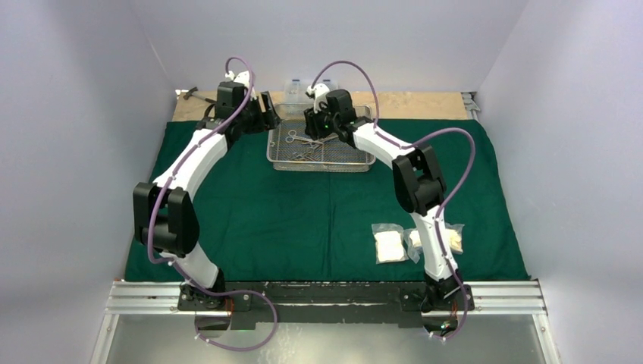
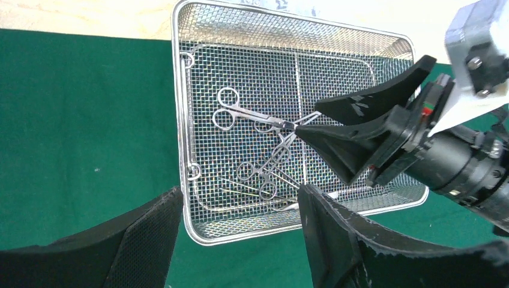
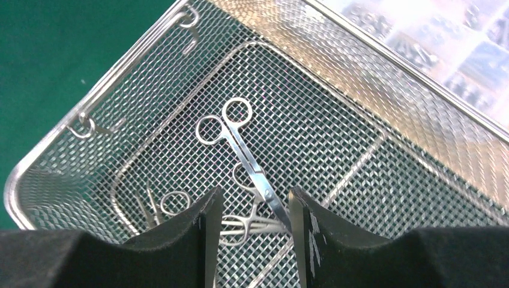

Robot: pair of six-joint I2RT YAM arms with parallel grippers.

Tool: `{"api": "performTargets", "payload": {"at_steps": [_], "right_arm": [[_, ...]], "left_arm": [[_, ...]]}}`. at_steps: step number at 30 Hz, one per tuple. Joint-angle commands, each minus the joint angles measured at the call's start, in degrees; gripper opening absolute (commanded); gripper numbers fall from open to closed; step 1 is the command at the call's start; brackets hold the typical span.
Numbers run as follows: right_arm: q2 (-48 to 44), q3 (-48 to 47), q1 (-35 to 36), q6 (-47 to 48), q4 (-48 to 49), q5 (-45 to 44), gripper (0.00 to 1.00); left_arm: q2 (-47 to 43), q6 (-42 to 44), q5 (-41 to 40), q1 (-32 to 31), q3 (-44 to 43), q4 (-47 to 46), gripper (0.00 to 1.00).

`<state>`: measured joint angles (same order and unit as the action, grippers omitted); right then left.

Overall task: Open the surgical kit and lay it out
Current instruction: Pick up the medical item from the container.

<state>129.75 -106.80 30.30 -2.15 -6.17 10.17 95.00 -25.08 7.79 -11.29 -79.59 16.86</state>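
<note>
**A:** Kit status?

**B:** Green cloth wrap [image 1: 250,212] lay unfolded and flat over the worktop [image 1: 425,105], side edges close to the pale walls [image 1: 76,152]. Wire-mesh tray [image 1: 322,167] sat far-centre with its far rim past the cloth's edge. Clear box [image 1: 292,87] was just behind it.

**A:** Room to move?

**B:** Wide stretch of cloth between the tray and the three gauze packets [image 1: 390,246], which sat near right beside the right arm [image 1: 413,178].

**A:** Pincers?

**B:** Left pincer [image 2: 240,240] gaped wide, held nothing, hung over the tray's left rim. Right pincer [image 3: 252,201] was roughly half open, hovering above the blade end of the scissors [image 3: 240,138] but not clamped on it. Other ring-handled instruments [image 2: 264,174] lay clustered on the mesh beside them.
</note>
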Motion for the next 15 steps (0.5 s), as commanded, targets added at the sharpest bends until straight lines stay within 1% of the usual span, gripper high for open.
{"api": "performTargets", "payload": {"at_steps": [1, 5, 9, 13, 15], "right_arm": [[1.16, -2.52, 0.00, 12.11, 9.12, 6.22, 0.48], [4.81, -5.05, -0.05, 14.83, 8.70, 8.01, 0.52], [7.61, -6.24, -0.04, 16.57, 7.84, 8.72, 0.54], [9.11, -6.26, 0.09, 17.68, 8.03, 7.37, 0.52], [9.58, -5.85, 0.17, 18.75, 8.25, 6.83, 0.49]], "left_arm": [[1.32, -0.63, 0.07, 0.12, -4.63, 1.99, 0.70], [1.78, -0.54, -0.57, 0.15, -4.57, 2.58, 0.70], [3.20, -0.72, 0.29, 0.21, -5.14, 3.02, 0.70], [4.40, -0.67, 0.65, 0.21, -6.37, 3.56, 0.70], [5.10, -0.52, 1.10, 0.21, -7.22, 4.06, 0.70]]}}
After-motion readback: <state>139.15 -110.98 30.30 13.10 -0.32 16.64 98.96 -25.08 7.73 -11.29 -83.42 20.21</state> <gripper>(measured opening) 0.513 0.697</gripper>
